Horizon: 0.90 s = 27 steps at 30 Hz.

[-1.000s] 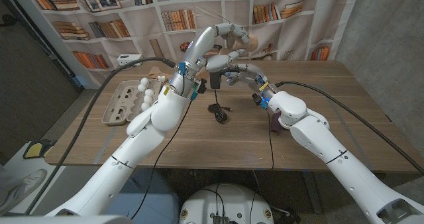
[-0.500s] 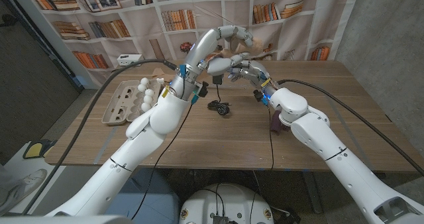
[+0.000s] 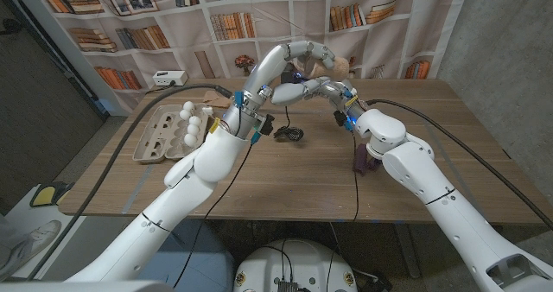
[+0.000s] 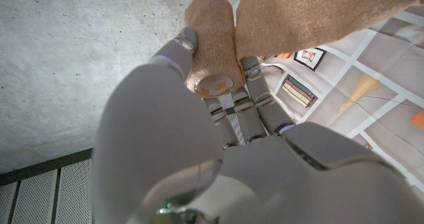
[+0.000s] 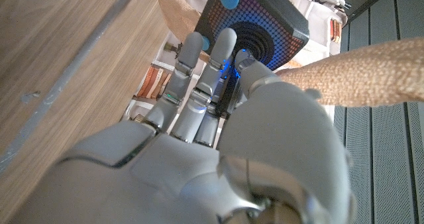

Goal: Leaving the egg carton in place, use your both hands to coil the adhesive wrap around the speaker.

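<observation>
Both hands are raised together above the far middle of the table. My left hand point(image 3: 298, 53) grips the tan adhesive wrap roll point(image 4: 212, 50), which also pokes out past the fingers point(image 3: 333, 64) in the head view. A strip of wrap point(image 4: 318, 15) runs off the roll. My right hand point(image 3: 318, 89) holds the black speaker point(image 5: 257, 26), with its blue button and dotted grille, against its fingers. The wrap strip point(image 5: 371, 75) lies across the speaker's side. The egg carton point(image 3: 160, 136) with white eggs sits at the table's left.
The speaker's black cable hangs down to a loose coil point(image 3: 289, 135) on the table under the hands. A small purple object point(image 3: 363, 161) lies by my right forearm. A white device point(image 3: 168, 78) sits at the far left corner. A bookshelf backdrop stands behind the table.
Both hands have moved a little with the speaker and roll. The cable coil has slid away across the table after them.
</observation>
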Motion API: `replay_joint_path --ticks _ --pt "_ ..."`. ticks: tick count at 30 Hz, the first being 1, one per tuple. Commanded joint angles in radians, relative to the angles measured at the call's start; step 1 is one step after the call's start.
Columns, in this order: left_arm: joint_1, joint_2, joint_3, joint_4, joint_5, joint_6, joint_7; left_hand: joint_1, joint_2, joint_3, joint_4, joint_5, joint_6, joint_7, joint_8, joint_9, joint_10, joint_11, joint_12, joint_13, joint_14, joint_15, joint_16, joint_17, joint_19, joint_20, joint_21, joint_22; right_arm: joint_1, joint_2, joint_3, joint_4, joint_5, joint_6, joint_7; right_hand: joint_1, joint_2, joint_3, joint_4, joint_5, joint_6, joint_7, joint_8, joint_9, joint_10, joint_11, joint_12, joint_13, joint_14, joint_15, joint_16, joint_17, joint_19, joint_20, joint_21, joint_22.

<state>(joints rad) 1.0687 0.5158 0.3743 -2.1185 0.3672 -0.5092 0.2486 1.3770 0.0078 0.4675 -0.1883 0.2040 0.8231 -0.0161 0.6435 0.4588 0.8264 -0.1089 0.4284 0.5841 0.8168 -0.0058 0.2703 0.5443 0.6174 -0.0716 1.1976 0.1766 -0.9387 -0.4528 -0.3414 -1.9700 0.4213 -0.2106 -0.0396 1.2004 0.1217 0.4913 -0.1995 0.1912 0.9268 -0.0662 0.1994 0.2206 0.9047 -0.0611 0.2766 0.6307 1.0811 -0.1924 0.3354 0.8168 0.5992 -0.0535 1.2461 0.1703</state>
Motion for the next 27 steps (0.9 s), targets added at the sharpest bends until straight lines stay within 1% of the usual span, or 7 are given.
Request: replay_joint_path --ticks 1,5,9,13,19,24,27 --pt "0.028 0.019 0.018 -0.005 -0.070 -0.023 -0.024 0.104 0.110 0.024 0.017 -0.002 0.002 0.005 0.004 0.002 -0.001 -0.001 -0.001 0.004 0.185 -0.185 0.008 0.006 -0.089 -0.081 0.008 0.004 -0.002 0.032 0.069 -0.019 0.096 -0.016 0.018 0.036 0.035 0.029 0.032 0.002 0.002 -0.001 0.002 0.004 0.037 -0.039 0.006 0.014 -0.007 -0.037 0.005 0.003 -0.004 -0.092 0.007 0.001" --pt "0.035 0.027 0.023 -0.002 -0.093 -0.023 -0.035 0.106 0.110 0.024 0.017 -0.003 0.002 0.006 0.005 0.003 -0.002 -0.001 -0.001 0.006 0.186 -0.185 0.008 0.007 -0.091 -0.082 0.009 0.004 -0.004 0.047 0.088 -0.014 0.143 -0.017 0.037 0.036 0.035 0.029 0.032 0.001 0.003 -0.001 0.002 0.004 0.038 -0.038 0.006 0.014 -0.007 -0.037 0.006 0.005 -0.004 -0.092 0.007 0.001" --pt "0.048 0.029 0.027 0.004 -0.106 -0.016 -0.036 0.107 0.110 0.023 0.016 -0.004 -0.002 0.007 0.004 0.004 -0.002 0.005 -0.003 0.002 0.187 -0.186 0.009 0.008 -0.092 -0.083 0.011 0.004 -0.012 0.050 0.098 -0.036 0.150 -0.017 0.024 0.037 0.035 0.028 0.032 0.001 0.002 -0.002 0.002 0.004 0.037 -0.039 0.006 0.016 -0.008 -0.037 0.005 0.004 -0.004 -0.092 0.007 0.001" --pt "0.065 0.031 0.031 0.014 -0.115 -0.007 -0.036 0.108 0.110 0.023 0.017 -0.004 -0.001 0.005 0.004 0.002 -0.002 0.005 -0.003 0.002 0.186 -0.187 0.008 0.009 -0.093 -0.083 0.014 0.005 -0.020 0.040 0.113 -0.062 0.147 0.003 0.023 0.037 0.035 0.027 0.033 0.000 0.003 -0.002 0.002 0.004 0.035 -0.041 0.005 0.018 -0.010 -0.037 0.003 0.004 -0.005 -0.092 0.007 0.001" --pt "0.081 0.038 0.030 0.018 -0.115 0.002 -0.038 0.109 0.110 0.022 0.017 -0.005 0.000 0.009 0.006 0.002 0.000 0.005 -0.004 0.000 0.187 -0.186 0.007 0.010 -0.095 -0.083 0.018 0.005 -0.016 0.025 0.137 -0.075 0.169 -0.006 0.029 0.038 0.035 0.027 0.033 0.000 0.002 -0.002 0.001 0.004 0.033 -0.042 0.004 0.019 -0.009 -0.038 0.004 0.005 -0.006 -0.093 0.007 0.001" --pt "0.110 0.039 0.006 0.022 -0.012 0.002 0.010 0.110 0.110 0.021 0.017 -0.006 0.000 0.008 0.006 0.002 0.001 0.004 -0.003 0.001 0.187 -0.185 0.007 0.011 -0.097 -0.084 0.020 0.005 -0.017 0.017 0.160 -0.077 0.197 -0.012 0.040 0.038 0.035 0.026 0.033 0.000 0.001 -0.002 0.001 0.004 0.036 -0.041 0.005 0.019 -0.011 -0.037 0.003 0.005 -0.007 -0.094 0.007 0.001" --pt "0.125 0.040 0.004 0.027 -0.028 0.018 0.003 0.110 0.110 0.020 0.018 -0.006 0.001 0.009 0.007 0.002 0.003 0.004 -0.003 0.001 0.187 -0.185 0.007 0.011 -0.099 -0.084 0.022 0.005 -0.018 0.014 0.171 -0.079 0.209 -0.015 0.040 0.038 0.036 0.026 0.034 0.000 0.002 -0.003 0.001 0.004 0.040 -0.041 0.004 0.017 -0.011 -0.037 0.002 0.004 -0.008 -0.094 0.007 0.001"
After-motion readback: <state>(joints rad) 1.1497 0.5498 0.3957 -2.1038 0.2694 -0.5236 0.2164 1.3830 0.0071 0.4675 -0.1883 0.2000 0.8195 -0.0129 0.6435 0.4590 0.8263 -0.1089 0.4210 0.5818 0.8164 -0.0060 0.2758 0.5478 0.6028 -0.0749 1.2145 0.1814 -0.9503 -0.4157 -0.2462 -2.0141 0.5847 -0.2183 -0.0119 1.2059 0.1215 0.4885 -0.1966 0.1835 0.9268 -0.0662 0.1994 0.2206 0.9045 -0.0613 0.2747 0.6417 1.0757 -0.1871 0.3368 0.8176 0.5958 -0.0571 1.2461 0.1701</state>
